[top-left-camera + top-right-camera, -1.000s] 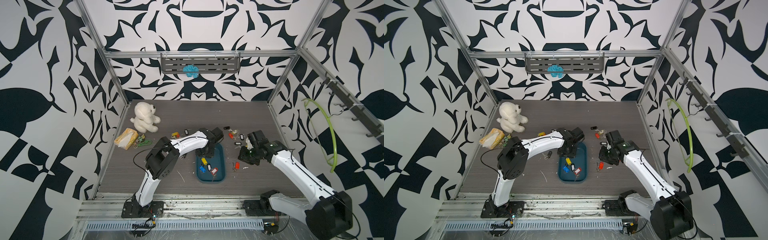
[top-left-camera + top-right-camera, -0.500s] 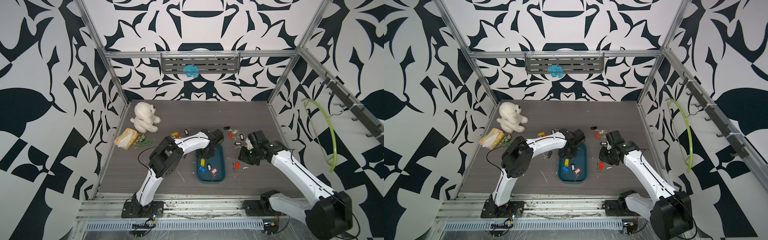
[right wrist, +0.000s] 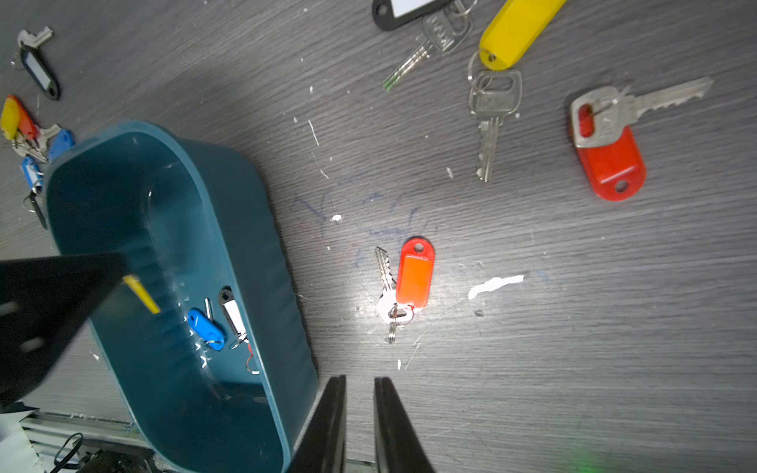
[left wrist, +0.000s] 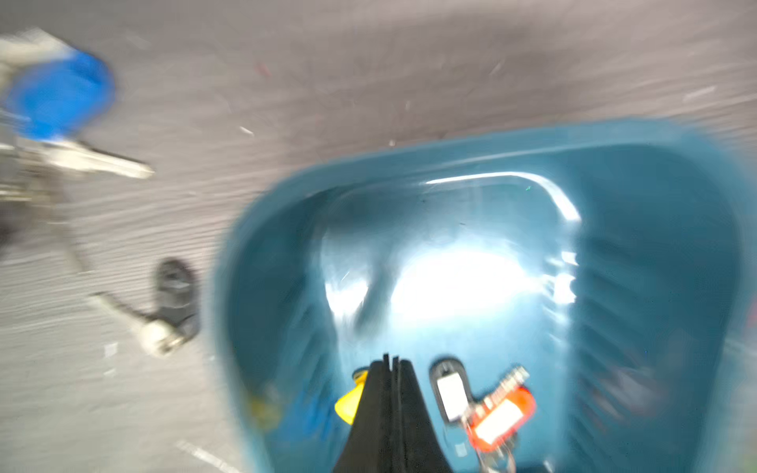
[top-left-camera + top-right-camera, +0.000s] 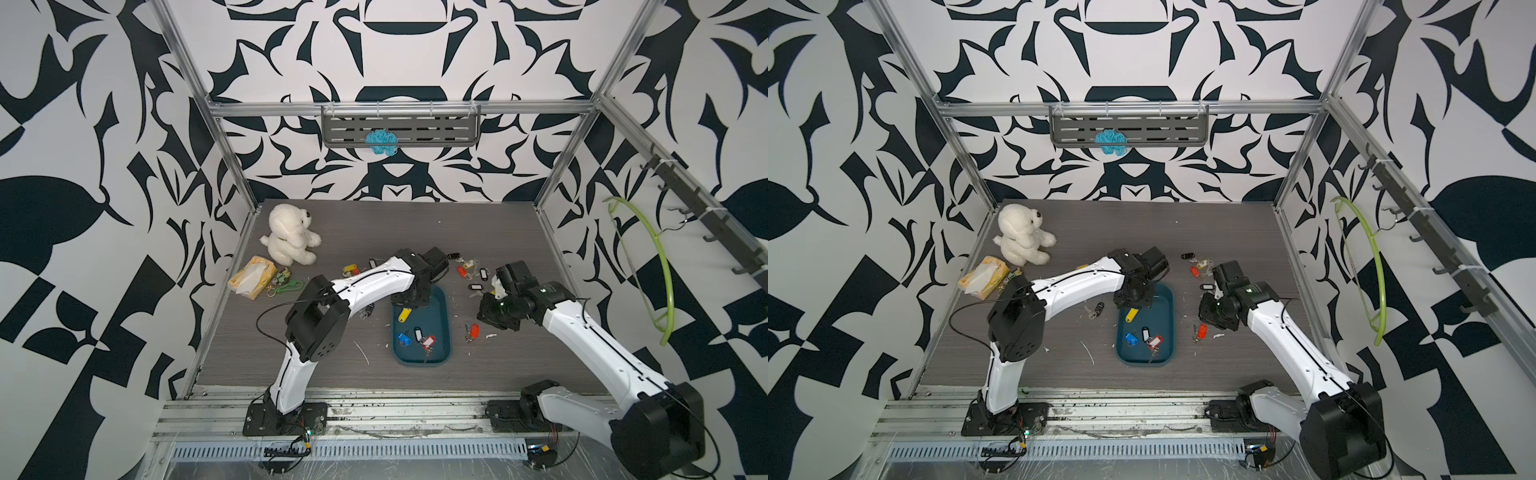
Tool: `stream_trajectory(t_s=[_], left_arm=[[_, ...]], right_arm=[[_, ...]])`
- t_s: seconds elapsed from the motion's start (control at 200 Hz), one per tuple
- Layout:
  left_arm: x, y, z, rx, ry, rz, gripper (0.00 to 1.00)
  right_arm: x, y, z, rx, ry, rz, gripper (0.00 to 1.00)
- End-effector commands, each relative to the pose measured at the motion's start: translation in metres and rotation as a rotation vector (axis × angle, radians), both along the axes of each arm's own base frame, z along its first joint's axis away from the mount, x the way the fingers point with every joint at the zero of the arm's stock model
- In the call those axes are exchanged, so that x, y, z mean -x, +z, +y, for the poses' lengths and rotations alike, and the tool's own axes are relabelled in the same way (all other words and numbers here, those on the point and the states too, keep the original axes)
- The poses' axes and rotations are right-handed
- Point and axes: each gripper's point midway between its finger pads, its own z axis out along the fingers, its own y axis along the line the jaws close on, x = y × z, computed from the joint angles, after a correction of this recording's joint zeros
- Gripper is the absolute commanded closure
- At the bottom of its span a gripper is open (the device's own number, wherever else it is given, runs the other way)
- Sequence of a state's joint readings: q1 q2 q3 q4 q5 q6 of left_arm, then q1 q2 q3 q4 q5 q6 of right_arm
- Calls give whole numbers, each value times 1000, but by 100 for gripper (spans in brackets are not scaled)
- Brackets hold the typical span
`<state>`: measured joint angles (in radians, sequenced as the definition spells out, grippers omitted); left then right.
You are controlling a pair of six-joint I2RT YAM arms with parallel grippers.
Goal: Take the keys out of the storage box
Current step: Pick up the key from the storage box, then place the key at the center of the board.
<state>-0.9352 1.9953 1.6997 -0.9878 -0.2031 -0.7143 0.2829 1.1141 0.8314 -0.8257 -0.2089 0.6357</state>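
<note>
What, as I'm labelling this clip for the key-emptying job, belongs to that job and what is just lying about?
Job: storage box; yellow-tagged key, gripped by the shut left gripper; blue-tagged key, black-tagged key and red-tagged key inside the box; nearly shut, empty right gripper.
Lying about: plush bear; tissue packet; green carabiner keychain; blue yarn; green hanger.

This was a robot lab cell. An aluminium frame [image 5: 270, 109] held black-and-white patterned panels [image 5: 399, 50] around a grey tabletop [image 5: 415, 224]. Robot arms [image 5: 365, 286] were bolted down near.
</note>
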Motion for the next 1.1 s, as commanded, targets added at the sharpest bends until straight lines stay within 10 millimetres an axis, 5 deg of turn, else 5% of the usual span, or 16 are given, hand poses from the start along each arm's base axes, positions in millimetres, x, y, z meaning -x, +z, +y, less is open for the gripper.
stream_trajectory(t_s=[0.0, 0.185, 0.42, 0.895, 1.095], left_arm=[[-1, 54, 28, 0, 21, -95, 100], [-1, 71, 87, 10, 113, -102, 100], [2, 31, 147, 31, 229, 5, 100], [-16, -44, 158, 48, 288, 150, 100], [-14, -58, 167, 28, 305, 161, 84]], right_arm=[[-5, 16, 6, -39, 10, -31, 81], [-6, 24, 18, -87, 38, -32, 80], [-2, 29, 53, -53, 198, -19, 70], [10, 20, 116, -24, 392, 27, 60], [15, 12, 133, -3, 448, 51, 52]])
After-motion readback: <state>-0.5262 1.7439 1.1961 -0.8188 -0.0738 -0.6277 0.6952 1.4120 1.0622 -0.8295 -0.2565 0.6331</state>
